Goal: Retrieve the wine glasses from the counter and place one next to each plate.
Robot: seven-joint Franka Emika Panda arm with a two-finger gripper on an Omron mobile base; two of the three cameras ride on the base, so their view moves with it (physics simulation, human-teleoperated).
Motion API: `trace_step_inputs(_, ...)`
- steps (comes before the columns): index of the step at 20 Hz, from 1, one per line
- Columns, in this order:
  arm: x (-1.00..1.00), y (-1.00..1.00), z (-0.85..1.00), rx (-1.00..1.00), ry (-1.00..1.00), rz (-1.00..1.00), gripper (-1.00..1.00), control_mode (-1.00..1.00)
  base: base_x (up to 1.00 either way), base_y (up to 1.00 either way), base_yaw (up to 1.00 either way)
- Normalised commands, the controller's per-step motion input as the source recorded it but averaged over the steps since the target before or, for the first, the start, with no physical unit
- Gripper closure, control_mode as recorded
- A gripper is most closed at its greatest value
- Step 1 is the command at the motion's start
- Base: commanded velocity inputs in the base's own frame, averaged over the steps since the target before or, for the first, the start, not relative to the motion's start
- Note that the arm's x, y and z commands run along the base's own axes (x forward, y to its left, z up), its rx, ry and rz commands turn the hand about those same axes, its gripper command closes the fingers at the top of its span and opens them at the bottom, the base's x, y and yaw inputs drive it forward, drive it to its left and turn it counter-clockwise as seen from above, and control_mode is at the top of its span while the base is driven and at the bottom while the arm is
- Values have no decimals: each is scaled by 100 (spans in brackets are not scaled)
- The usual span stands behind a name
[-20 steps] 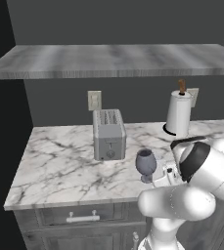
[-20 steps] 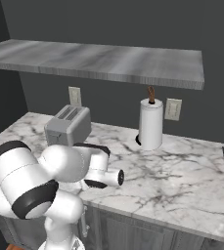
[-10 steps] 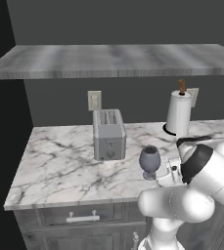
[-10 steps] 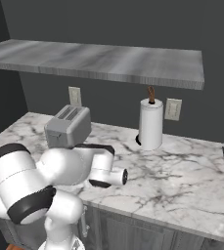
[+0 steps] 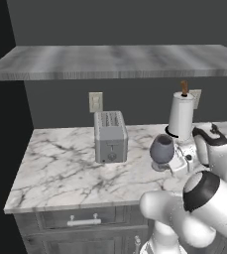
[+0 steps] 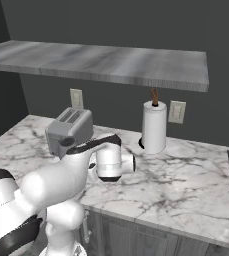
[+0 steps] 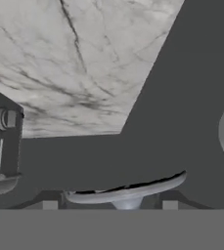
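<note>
Wine glass stem behind end effector; foot visible.

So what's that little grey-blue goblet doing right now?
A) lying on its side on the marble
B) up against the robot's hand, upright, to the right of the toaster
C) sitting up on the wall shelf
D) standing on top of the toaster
B: the wine glass stands upright at the gripper, to the right of the toaster and in front of the paper towel roll.

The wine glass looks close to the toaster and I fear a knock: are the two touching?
Apart. The left base view shows a strip of bare marble counter between the wine glass and the toaster.
</note>
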Motion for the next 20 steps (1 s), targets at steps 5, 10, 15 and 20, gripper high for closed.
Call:
trace_step_inputs(5, -55, 0, 76, 2, -13, -5, 100, -100, 0, 0, 0)
trace_step_inputs(10, -60, 0, 83, 0, -20, -10, 100, -100, 0, 0, 0)
trace_step_inputs(15, -51, 0, 82, 0, -17, -10, 100, -100, 0, 0, 0)
trace_step_inputs(20, -43, 0, 68, 0, -10, -6, 100, -100, 0, 0, 0)
